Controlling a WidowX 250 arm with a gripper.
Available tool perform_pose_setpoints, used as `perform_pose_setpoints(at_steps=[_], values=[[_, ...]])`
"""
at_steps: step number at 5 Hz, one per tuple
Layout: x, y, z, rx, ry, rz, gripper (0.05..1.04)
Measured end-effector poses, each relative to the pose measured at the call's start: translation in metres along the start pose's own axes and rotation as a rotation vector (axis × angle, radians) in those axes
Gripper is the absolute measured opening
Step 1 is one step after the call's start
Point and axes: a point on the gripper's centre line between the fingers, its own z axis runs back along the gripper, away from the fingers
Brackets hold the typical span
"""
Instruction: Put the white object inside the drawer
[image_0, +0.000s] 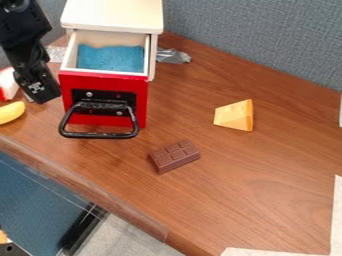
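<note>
The black gripper (40, 91) hangs at the upper left, just left of the drawer's red front. Beside it at the left edge lies a white object with a red part (7, 80), partly cut off by the view's edge and partly behind the gripper. The drawer (75, 86) has a red front and a black handle and stands pulled out of its white cabinet. Blue material covers the bottom inside it.
A yellow banana-like piece (11, 112) lies at the left edge. A brown chocolate bar (175, 156) sits near the middle, a yellow cheese wedge (235, 115) to its upper right. Crumpled silver material (172, 56) lies right of the cabinet (113, 15).
</note>
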Motion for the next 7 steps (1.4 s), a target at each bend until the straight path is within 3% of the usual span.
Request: perform_pose_setpoints(at_steps=[1,2,3,5,7], values=[[-0.002,-0.001,-0.004,-0.018,0.006,0.016,1.001],[-0.011,0.032,-0.015,-0.012,0.036,0.145,1.000],[-0.018,0.062,-0.024,0.030,0.057,0.257,1.001],[-0.038,0.103,-0.054,0.090,0.168,0.462,1.000],[-0.063,0.119,-0.070,0.135,0.236,0.556,1.001]])
